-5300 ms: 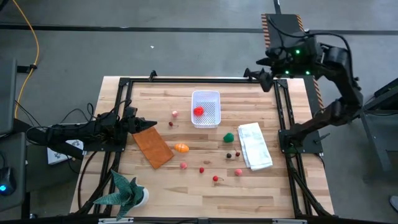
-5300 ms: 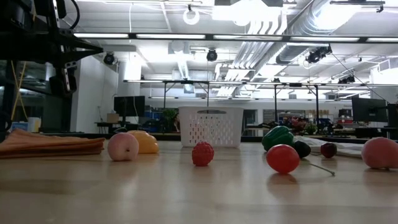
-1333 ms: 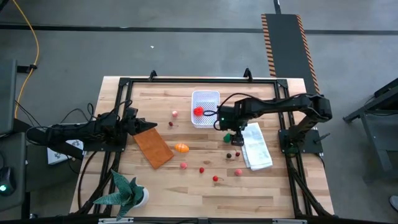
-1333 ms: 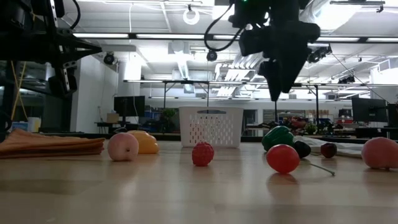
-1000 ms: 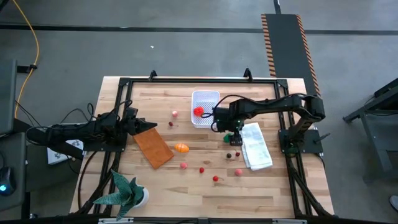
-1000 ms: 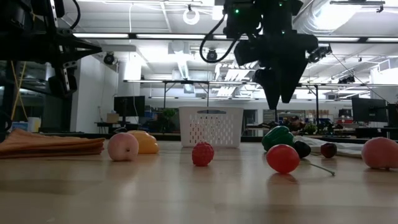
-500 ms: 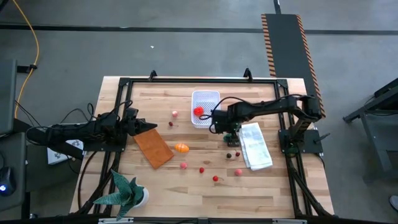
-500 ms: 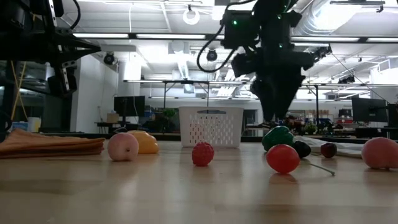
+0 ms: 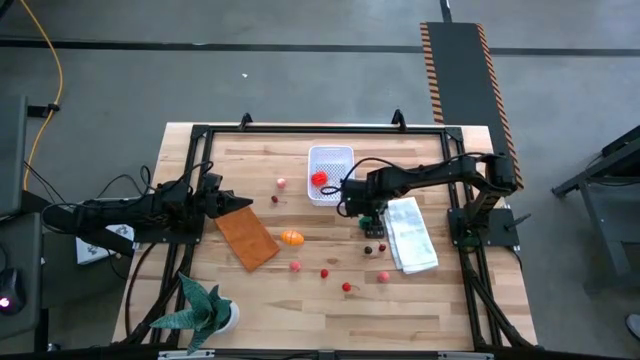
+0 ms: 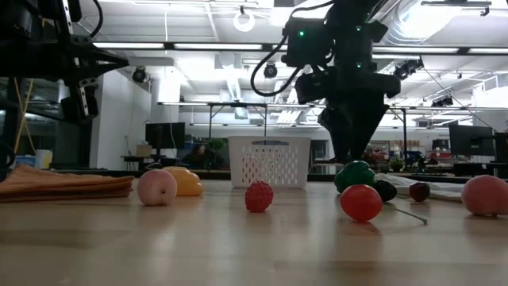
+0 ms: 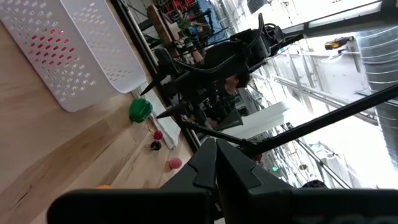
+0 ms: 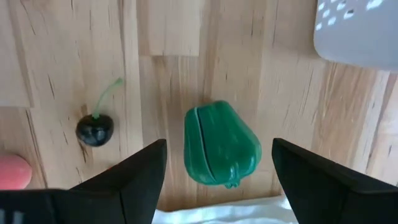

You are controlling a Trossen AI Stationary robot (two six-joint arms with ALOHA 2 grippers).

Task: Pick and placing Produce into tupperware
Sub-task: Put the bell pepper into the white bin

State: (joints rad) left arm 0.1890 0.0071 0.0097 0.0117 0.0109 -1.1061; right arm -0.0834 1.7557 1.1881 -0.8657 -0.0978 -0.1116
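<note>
The right tool [image 12: 217, 163] is spread wide above the green pepper [image 12: 221, 144], its fingers straddling it without a grip. The pepper lies on the counter [image 9: 300, 305] at about 5 o'clock of the tupperware [image 9: 331, 174], which holds one red piece [image 9: 319, 179]. Perhaps nine pieces are counted on the wood. The left tool [image 9: 213, 196] is shut, at 9 o'clock. Since a second ago, the right tool has been lowered.

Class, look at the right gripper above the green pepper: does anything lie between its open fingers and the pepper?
Nothing visible does. The right gripper hangs open over the green pepper, one finger on each side. The dark cherry lies clear of the fingers.
</note>
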